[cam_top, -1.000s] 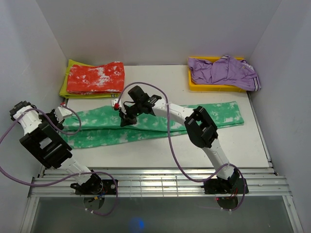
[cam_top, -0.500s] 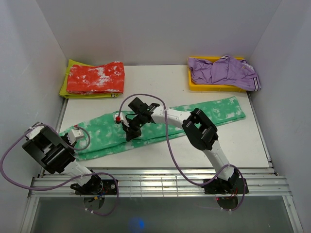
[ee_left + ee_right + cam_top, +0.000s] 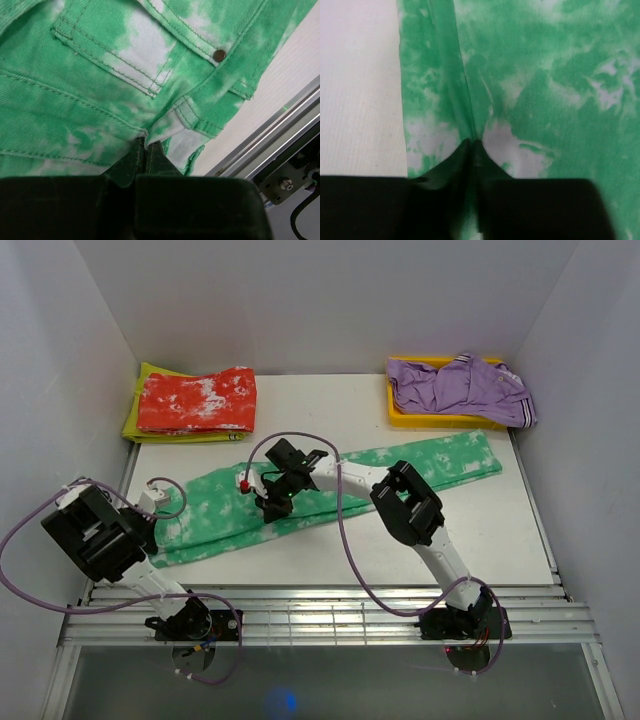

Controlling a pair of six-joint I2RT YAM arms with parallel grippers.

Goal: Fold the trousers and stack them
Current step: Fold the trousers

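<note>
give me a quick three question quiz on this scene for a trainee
1. True or false: the left hand and the right hand are each shut on the trousers.
2. Fill in: the red-and-white garment lies at the table's far ____ corner.
3. What lies in the yellow tray? A red-and-white garment B purple garment C trousers
Key: 1 true; 2 left; 3 B

green-and-white blotched trousers (image 3: 330,483) lie stretched diagonally across the table
</note>
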